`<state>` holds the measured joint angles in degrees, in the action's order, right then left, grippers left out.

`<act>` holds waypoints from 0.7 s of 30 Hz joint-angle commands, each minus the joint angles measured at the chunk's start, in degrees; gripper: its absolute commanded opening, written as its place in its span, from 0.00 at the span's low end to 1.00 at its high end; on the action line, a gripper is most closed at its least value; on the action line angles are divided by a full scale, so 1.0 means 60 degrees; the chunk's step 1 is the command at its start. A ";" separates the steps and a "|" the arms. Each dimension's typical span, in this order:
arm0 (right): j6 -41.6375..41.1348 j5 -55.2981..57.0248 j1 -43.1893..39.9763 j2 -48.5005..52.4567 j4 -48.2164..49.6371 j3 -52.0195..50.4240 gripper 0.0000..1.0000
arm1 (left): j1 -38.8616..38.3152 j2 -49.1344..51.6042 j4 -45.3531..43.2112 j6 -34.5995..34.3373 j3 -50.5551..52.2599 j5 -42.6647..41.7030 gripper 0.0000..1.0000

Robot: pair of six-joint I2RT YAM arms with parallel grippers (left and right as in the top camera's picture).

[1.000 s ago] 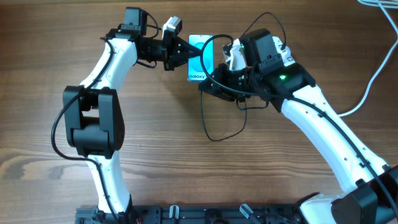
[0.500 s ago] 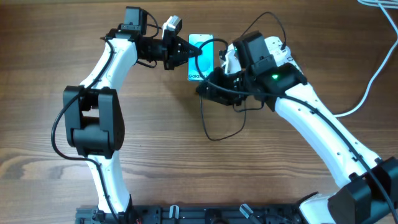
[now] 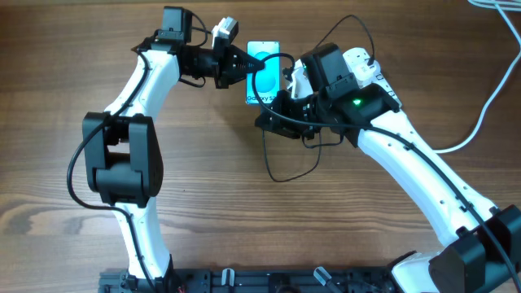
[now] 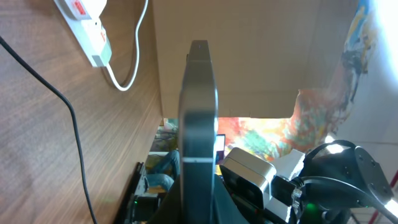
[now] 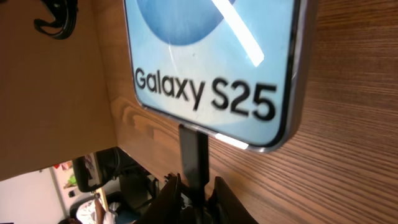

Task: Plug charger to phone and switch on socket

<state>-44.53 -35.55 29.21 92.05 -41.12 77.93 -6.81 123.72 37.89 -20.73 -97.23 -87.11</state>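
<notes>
The phone (image 3: 263,72) has a cyan screen and is held off the table, screen up. My left gripper (image 3: 242,65) is shut on its left side; in the left wrist view the phone (image 4: 198,118) stands edge-on between the jaws (image 4: 198,208). My right gripper (image 3: 275,110) is shut on the charger's black connector (image 5: 194,152), which meets the phone's lettered end (image 5: 211,68). How deep it sits cannot be told. The charger cable (image 3: 277,167) loops on the table below. The socket (image 4: 84,22) lies at the far edge, in the left wrist and overhead views.
A thick white cord (image 3: 488,98) runs along the table's right side and another length leaves the socket's end (image 4: 127,68). The thin black cable (image 4: 68,118) crosses the wood near the right arm. A brown cardboard wall (image 4: 249,56) stands behind the table.
My right gripper has barely moved, with the connector against the phone's lettered end. My left gripper holds the phone almost still.
</notes>
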 commanded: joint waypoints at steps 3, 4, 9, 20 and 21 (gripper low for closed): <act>0.0175 0.0138 0.0015 0.0160 0.0000 0.0186 0.18 | -0.0025 -0.0335 -0.0211 -0.0058 -0.0026 -0.0484 0.04; 0.0175 0.0175 0.0015 0.0160 0.0000 0.0186 0.18 | -0.0025 -0.0335 -0.0211 -0.0058 -0.0026 -0.0488 0.04; 0.0233 0.0419 0.0015 0.0160 -0.0011 0.0186 0.17 | -0.0025 -0.0335 -0.0215 -0.0055 -0.0026 -0.0517 0.04; 0.0244 0.0419 0.0015 0.0160 0.0007 0.0186 0.11 | -0.0025 -0.0335 -0.0215 -0.0055 -0.0026 -0.0521 0.04; 0.0248 0.0419 0.0015 0.0160 0.0018 0.0186 0.11 | -0.0025 -0.0335 -0.0211 -0.0055 -0.0026 -0.0521 0.04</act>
<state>-43.70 -34.02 29.21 92.05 -41.10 77.93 -6.81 123.72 36.82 -20.73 -97.23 -87.11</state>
